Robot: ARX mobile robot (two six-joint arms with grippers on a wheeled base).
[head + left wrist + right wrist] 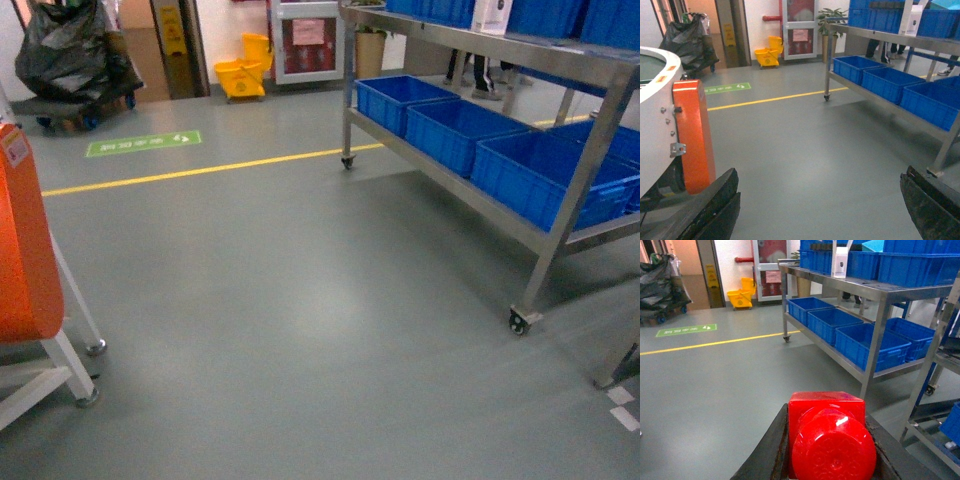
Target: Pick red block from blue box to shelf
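Close-up: red block (832, 440) clamped between right fingers (762, 452), lower edge cropped

Open floor (300, 300) before crate-filled shelf (560, 60)

A grey floor (290, 300) crossed by a yellow line (200, 168) stretches toward a far white wall (757, 22). A yellow mop bucket (245, 72) stands there beside a glass door (307, 40), with black rubbish bags (72, 50) on a trolley at the left.

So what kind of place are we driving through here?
Probably a warehouse or factory floor: steel shelf loaded with blue crates, a yellow line painted on the grey floor, and a mop bucket by the door.
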